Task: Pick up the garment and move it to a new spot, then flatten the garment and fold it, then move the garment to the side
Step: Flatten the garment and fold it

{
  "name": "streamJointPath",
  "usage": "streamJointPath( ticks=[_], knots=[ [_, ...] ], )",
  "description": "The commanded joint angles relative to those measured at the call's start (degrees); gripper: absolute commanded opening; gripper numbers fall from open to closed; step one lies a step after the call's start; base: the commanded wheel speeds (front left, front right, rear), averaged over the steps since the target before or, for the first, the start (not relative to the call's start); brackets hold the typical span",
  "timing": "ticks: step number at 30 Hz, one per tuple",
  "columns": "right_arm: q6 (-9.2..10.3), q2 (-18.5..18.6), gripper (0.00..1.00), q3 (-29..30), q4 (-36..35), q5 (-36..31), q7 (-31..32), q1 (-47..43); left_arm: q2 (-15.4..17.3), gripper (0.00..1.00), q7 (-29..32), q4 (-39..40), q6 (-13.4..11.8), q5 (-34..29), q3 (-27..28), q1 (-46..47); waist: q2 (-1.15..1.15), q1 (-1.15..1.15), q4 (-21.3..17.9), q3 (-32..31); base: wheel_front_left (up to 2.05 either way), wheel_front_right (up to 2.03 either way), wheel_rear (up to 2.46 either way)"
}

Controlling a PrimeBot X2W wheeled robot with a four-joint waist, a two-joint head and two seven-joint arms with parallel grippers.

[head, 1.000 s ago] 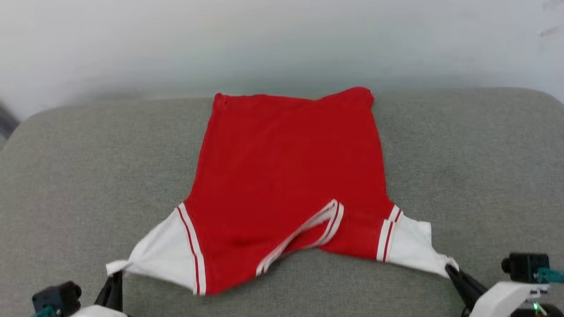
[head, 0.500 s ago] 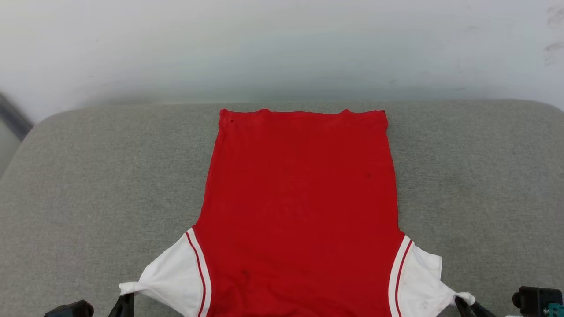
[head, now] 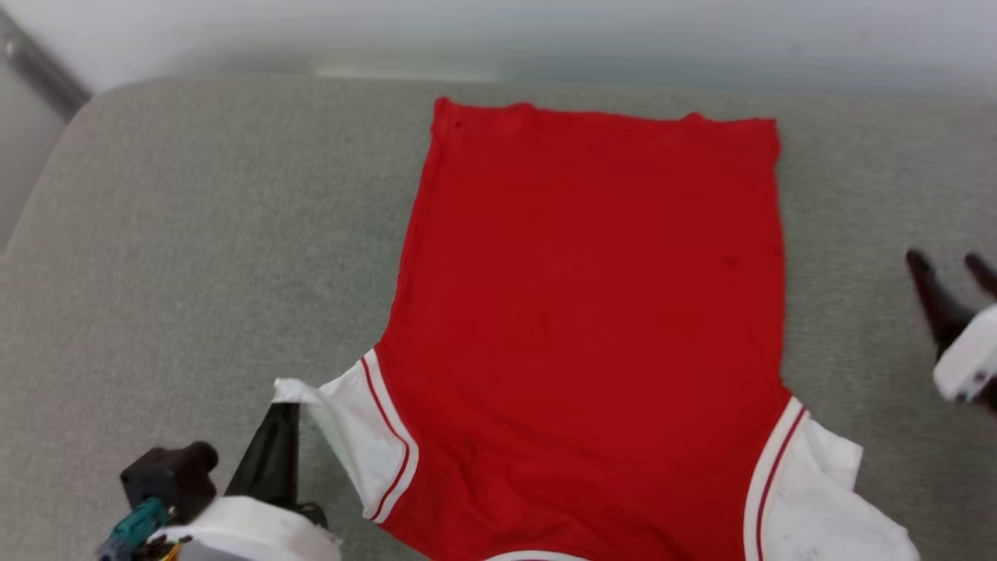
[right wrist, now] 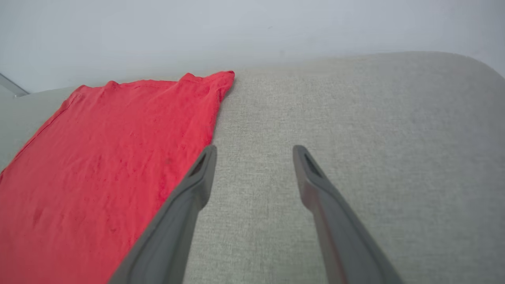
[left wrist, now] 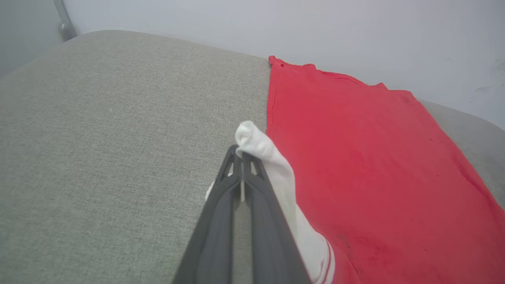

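The thin red basketball jersey (head: 592,312) with white shoulder panels and striped trim lies spread, plain side up, down the middle of the frame on the grey fabric-covered counter (head: 195,234). Its hem is toward the top and its shoulders are at the bottom edge. A second ago both tools pinched the white shoulder corners and the cloth sagged in a fold near the neck. Now that fold is gone and the body lies smooth.

The right tool (head: 946,261) has let go. It stands at the right edge of the frame, jaws spread wide and empty, beside the jersey's side edge. The right white panel (head: 826,499) rests loose at lower right. The left tool (head: 286,407) remains clamped tight on the left white corner (head: 343,421) at lower left, holding it slightly raised.

I judge the laying-out unfinished, with the left tool keeping its hold and the right to close again before folding.
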State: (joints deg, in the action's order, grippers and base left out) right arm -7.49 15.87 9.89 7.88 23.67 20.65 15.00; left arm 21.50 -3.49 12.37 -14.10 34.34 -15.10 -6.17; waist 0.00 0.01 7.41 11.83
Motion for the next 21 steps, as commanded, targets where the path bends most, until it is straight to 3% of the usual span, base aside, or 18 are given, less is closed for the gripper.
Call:
streamJointPath(
  ticks=[1,10,21],
  knots=[
    [0.01,2.0,1.00,-0.4,4.0,0.2,1.5,6.5,-0.4,0.00,-0.6,0.6,0.8,-0.9,-1.0,2.3,0.00,-0.01,3.7,4.5,0.00,0.00,0.00],
    [0.01,8.9,1.00,-5.9,20.2,-3.2,9.3,29.3,-2.6,0.00,-2.2,0.4,4.2,-2.4,-5.3,9.3,0.00,-0.01,10.2,12.8,0.00,0.00,0.00],
    [0.01,10.8,1.00,-8.4,32.4,-5.8,15.3,44.0,-6.2,0.00,-5.3,-4.9,8.6,-2.2,-8.8,16.1,0.00,-0.01,15.4,19.9,0.00,0.00,0.00]
  ],
)
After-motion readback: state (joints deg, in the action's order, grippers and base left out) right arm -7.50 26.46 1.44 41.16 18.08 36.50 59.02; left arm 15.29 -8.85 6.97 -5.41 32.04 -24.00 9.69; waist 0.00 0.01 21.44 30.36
